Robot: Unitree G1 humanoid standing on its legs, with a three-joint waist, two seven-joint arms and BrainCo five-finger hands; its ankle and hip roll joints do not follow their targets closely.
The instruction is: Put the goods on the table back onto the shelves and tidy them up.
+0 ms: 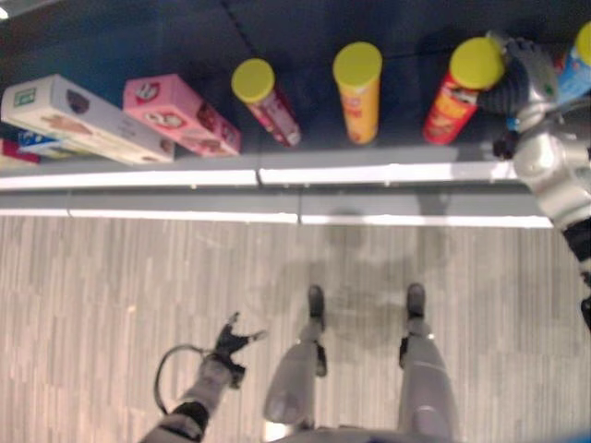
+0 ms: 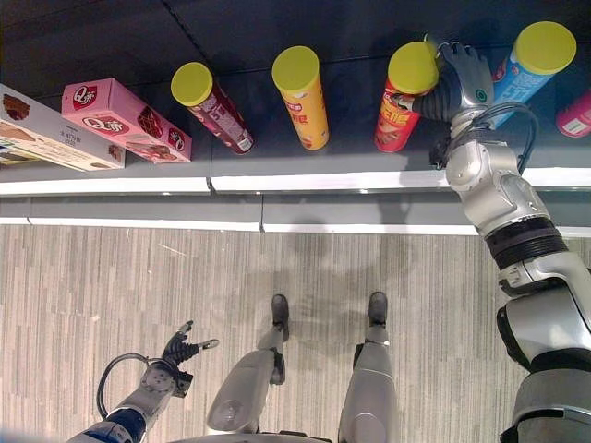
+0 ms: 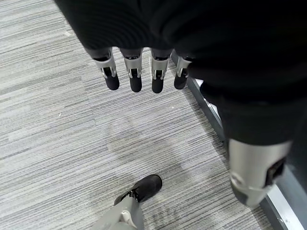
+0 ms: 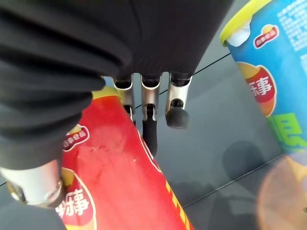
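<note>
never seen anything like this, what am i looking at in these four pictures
A two-legged robot stands at a shelf. Two pictures come from cameras in its head, looking down; the other two sit on its wrists. On the shelf stand yellow-lidded cans: a maroon can, an orange can, a red can and a blue can, plus a pink box and a pale box. The right hand has its fingers on the red can. The left hand hangs open over the floor, holding nothing.
</note>
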